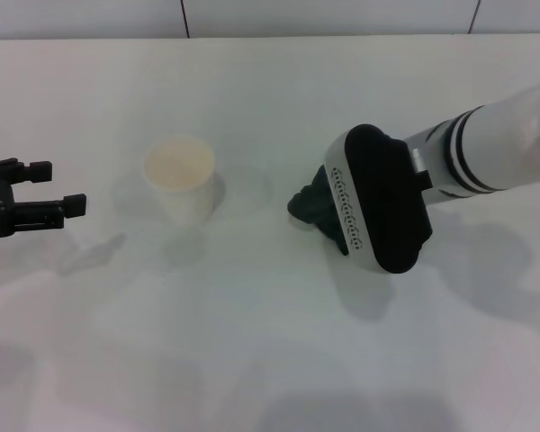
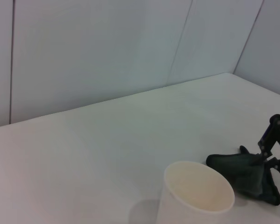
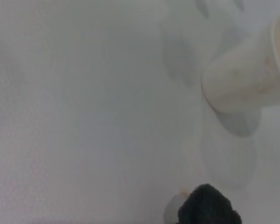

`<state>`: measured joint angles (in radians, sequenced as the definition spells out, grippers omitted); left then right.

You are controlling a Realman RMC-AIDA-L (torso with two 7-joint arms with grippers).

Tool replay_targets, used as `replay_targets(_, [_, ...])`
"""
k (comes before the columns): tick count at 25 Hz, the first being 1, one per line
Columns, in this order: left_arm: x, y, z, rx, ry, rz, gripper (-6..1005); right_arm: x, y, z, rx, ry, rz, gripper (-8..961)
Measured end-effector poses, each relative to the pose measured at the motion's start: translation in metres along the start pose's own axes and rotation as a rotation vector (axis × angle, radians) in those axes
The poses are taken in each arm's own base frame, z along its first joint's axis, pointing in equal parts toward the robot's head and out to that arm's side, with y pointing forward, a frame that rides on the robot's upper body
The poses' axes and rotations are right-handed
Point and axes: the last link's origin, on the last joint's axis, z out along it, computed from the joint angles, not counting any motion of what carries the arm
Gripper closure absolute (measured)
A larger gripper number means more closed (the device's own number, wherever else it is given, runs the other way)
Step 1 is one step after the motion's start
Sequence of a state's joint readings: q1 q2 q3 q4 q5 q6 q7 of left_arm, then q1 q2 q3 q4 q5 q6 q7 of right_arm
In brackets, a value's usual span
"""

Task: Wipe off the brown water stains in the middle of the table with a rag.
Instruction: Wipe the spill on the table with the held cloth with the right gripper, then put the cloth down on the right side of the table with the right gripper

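Well, the white counter (image 1: 252,342) fills the head view, wide and plain. Reaching in from the right, the right arm (image 1: 495,144) angles down toward the middle of it, its big black wrist housing blocking the right gripper (image 2: 269,161) from above. From the left wrist view that gripper shows behind the cup, jaws clamped on the rag (image 1: 308,205), which is pressed down onto the counter! Next in size is the white paper cup (image 1: 180,176), upright, left of the rag and clearly apart from it. On the far left edge, the left gripper (image 1: 56,189) hangs low over the counter, jaws spread apart, gripping nothing, well away from the cup. Smallest of all: the brown water stains (image 3: 183,193). In the right wrist view there's a faint pale-brown smudge peeking out right at the edge of the dark cloth, and that may be it, though the view is too hazy to be sure.
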<state>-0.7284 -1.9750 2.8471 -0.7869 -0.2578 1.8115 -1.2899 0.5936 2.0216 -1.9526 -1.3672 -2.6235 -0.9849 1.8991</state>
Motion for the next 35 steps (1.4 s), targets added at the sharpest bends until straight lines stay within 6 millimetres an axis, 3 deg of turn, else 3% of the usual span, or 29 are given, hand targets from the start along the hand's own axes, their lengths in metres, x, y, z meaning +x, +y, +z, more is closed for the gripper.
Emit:
replay_targets(11, [0.0, -0.003, -0.001, 0.015, -0.004, -0.003, 109, 0.006, 0.002, -0.013, 0.009, -0.009, 0.042, 842])
replay_targets(16, [0.002, -0.003, 0.0, 0.015, -0.003, 0.001, 109, 0.025, -0.006, -0.019, 0.03, 0.012, 0.118, 842])
replay_targets(25, [0.003, -0.004, 0.0, 0.016, -0.003, 0.001, 107, 0.055, 0.005, -0.025, -0.013, 0.061, 0.234, 842])
replay_targets(35, [0.002, -0.004, -0.002, 0.019, -0.004, -0.002, 108, 0.054, 0.013, -0.028, -0.067, 0.058, 0.248, 843])
